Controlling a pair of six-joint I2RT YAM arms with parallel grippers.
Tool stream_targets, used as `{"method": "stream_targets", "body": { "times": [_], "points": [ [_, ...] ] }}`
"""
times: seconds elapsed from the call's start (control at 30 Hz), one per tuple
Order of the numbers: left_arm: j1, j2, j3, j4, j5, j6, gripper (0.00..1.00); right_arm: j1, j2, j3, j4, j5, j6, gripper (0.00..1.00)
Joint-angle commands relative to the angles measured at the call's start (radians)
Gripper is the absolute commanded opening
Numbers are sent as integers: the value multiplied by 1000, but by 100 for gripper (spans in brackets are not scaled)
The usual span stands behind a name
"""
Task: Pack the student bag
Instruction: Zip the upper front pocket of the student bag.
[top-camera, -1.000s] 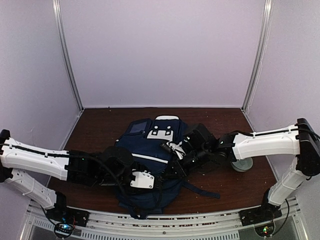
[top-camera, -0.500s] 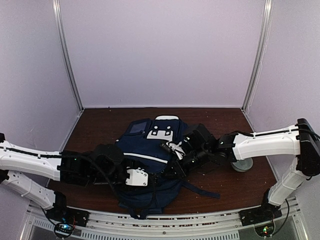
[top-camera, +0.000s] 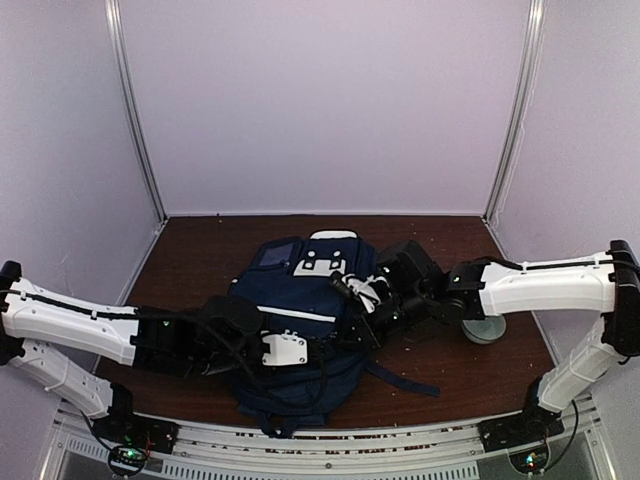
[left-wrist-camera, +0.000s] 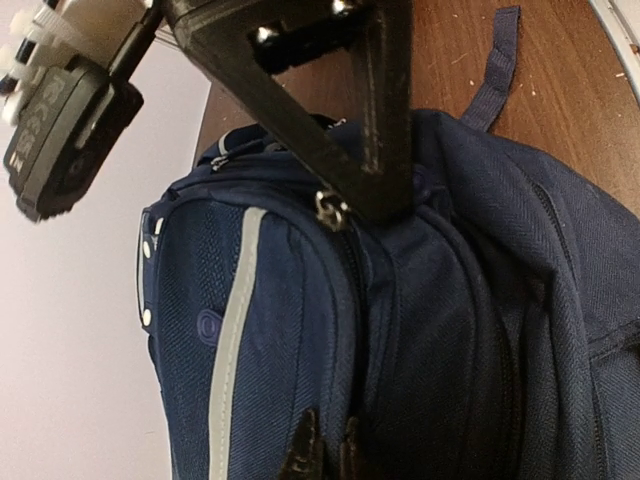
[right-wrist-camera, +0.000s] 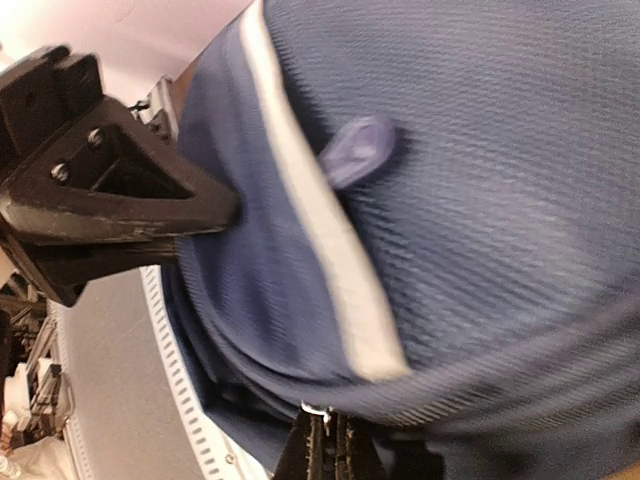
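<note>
The student bag (top-camera: 300, 300) lies mid-tabletop (top-camera: 200, 250), toward the near edge. I judge it soft and slumping, best taken at seams. My left fingers (left-wrist-camera: 385, 150) are clenched beside the zipper pull (left-wrist-camera: 328, 208); my right fingers (right-wrist-camera: 120, 190) are clenched on the zipper pull.

Brown counter (top-camera: 200, 250); grey disc (top-camera: 487, 334) at right side; lilac walls (top-camera: 320, 100); metal rail (top-camera: 400, 438) along near edge.
</note>
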Motion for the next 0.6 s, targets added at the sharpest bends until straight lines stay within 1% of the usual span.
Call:
{"method": "stream_targets", "body": {
  "times": [0.0, 0.1, 0.2, 0.37, 0.5, 0.57],
  "points": [
    [19, -44, -25, -75, -59, -37, 0, -99, -74, -7, -115, 230, -38, 0],
    [20, -63, -28, -96, -28, -41, 0, -143, -72, 29, -190, 350, -80, 0],
    [19, -73, -29, -108, -6, -43, 0, -176, -47, 86, -260, 416, -120, 0],
    [19, -74, -26, -85, 0, -64, 0, -195, -19, 147, -273, 411, -157, 0],
    [19, -63, -23, 26, 17, -115, 0, -197, -30, 147, -256, 400, -167, 0],
    [19, -45, -11, 86, 38, -141, 0, -204, -45, 144, -253, 389, -170, 11]
  ]
}}
